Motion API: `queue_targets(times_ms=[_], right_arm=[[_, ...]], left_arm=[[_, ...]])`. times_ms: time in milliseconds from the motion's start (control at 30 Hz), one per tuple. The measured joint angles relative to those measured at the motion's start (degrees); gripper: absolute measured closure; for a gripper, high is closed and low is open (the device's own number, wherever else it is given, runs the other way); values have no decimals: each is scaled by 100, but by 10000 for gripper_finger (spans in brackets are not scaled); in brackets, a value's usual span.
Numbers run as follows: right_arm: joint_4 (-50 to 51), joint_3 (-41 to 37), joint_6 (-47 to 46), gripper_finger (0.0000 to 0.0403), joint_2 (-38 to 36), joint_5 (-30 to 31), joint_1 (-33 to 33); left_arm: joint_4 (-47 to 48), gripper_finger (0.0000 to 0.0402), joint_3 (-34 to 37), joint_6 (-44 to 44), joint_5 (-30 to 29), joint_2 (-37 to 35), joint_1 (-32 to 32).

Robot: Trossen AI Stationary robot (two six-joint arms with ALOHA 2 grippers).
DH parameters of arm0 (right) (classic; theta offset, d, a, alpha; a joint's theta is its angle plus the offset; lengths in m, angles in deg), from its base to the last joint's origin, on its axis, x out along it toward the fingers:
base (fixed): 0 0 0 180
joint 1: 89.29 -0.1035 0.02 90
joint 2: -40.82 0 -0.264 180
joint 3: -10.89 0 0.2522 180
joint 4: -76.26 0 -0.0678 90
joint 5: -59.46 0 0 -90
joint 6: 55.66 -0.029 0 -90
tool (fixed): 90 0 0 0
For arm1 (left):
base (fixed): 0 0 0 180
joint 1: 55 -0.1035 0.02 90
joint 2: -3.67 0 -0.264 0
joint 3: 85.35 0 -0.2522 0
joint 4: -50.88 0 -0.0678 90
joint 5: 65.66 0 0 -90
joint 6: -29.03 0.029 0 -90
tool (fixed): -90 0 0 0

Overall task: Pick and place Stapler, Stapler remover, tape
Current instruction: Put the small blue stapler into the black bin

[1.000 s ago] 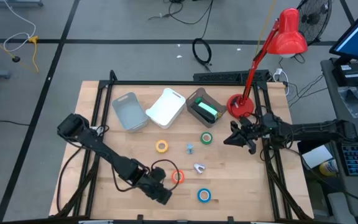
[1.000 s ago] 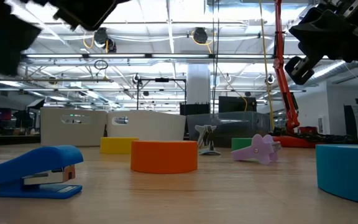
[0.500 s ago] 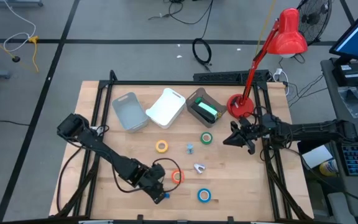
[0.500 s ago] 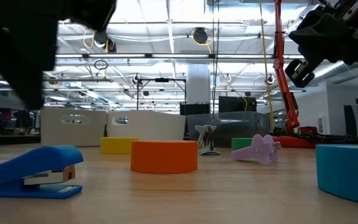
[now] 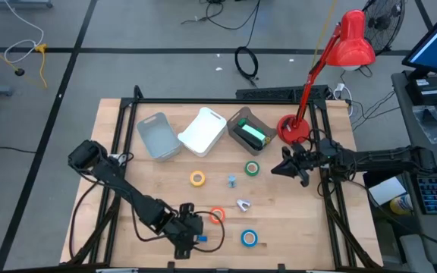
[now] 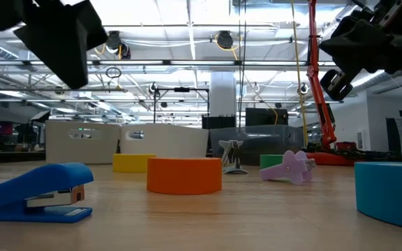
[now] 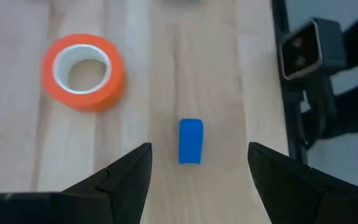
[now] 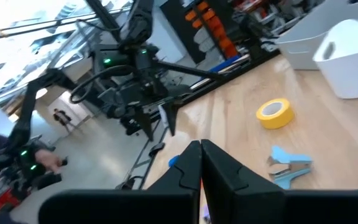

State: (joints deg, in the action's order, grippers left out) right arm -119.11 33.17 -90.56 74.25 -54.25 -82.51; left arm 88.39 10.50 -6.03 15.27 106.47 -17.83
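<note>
Two jaws differ: left gripper [image 7: 197, 168], moved over the blue stapler [image 7: 190, 141], gapes empty; right gripper [image 5: 285, 168] stays closed

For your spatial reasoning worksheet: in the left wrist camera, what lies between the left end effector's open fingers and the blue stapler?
Only bare wooden table. The left wrist view shows the left end effector open just short of the blue stapler, nothing between.

Counts on table:
- 4 tape rolls: yellow [image 5: 196, 178], green [image 5: 252, 168], orange [image 5: 217, 215], blue [image 5: 249, 238]
- 1 blue stapler [image 6: 40, 192]
- 2 removers: light blue [image 5: 232, 180], pale [image 5: 243, 203]
- 3 bins: grey [image 5: 158, 136], white [image 5: 203, 130], dark [image 5: 241, 120]; the dark one holds several items, kinds unclear
- 1 red lamp [image 5: 353, 38]
</note>
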Motion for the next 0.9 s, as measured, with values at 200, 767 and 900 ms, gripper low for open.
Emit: queue_targets(times_ms=[200, 767, 900], right_arm=[[51, 11, -2, 402, 0, 138, 2], [90, 11, -46, 399, 2, 138, 2], [90, 11, -48, 399, 2, 136, 2]], left_arm=[[-402, 167, -2, -248, 206, 342, -39], [-632, 296, 0, -730, 558, 684, -39], [-655, 304, 0, -734, 643, 684, -39]])
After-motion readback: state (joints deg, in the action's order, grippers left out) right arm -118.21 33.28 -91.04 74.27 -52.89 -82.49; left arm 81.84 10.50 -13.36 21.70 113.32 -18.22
